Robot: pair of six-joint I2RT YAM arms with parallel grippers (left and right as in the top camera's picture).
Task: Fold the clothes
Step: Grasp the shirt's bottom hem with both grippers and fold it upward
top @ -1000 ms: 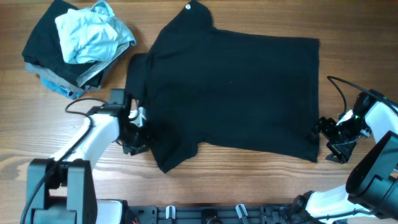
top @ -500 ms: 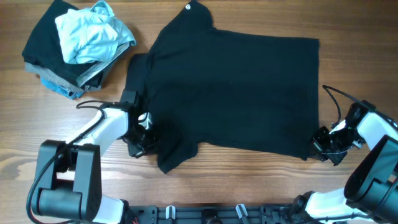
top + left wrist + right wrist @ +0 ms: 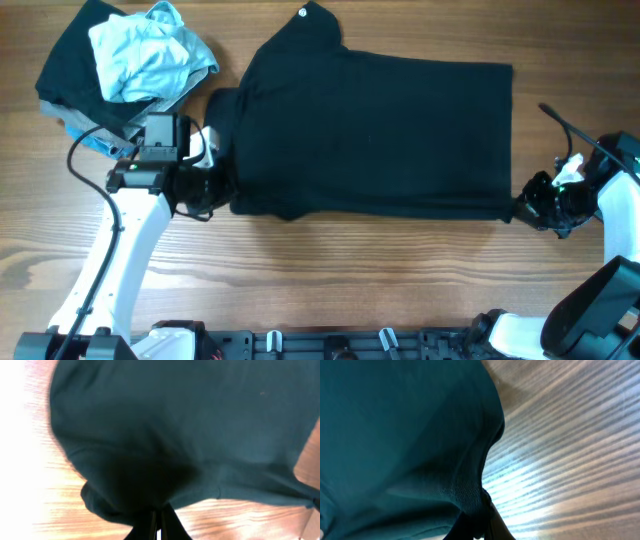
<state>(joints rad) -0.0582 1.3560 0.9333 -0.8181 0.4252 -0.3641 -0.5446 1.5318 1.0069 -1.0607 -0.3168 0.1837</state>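
The black shirt (image 3: pixel 370 130) lies spread on the desk (image 3: pixel 380 285), its near edge running straight from corner to corner. Bare wood lies open below that edge and past the shirt's right side. A pile of clothes (image 3: pixel 125 70) sits just off its upper left. The left hand (image 3: pixel 208 188) grasps the shirt's lower left corner, and the right hand (image 3: pixel 522 210) grasps its lower right corner.

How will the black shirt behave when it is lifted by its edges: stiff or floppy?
Likely floppy: the black shirt bunches into soft folds at the left fingers. Probably light, since the fabric looks thin. The middle would likely sag between grips.
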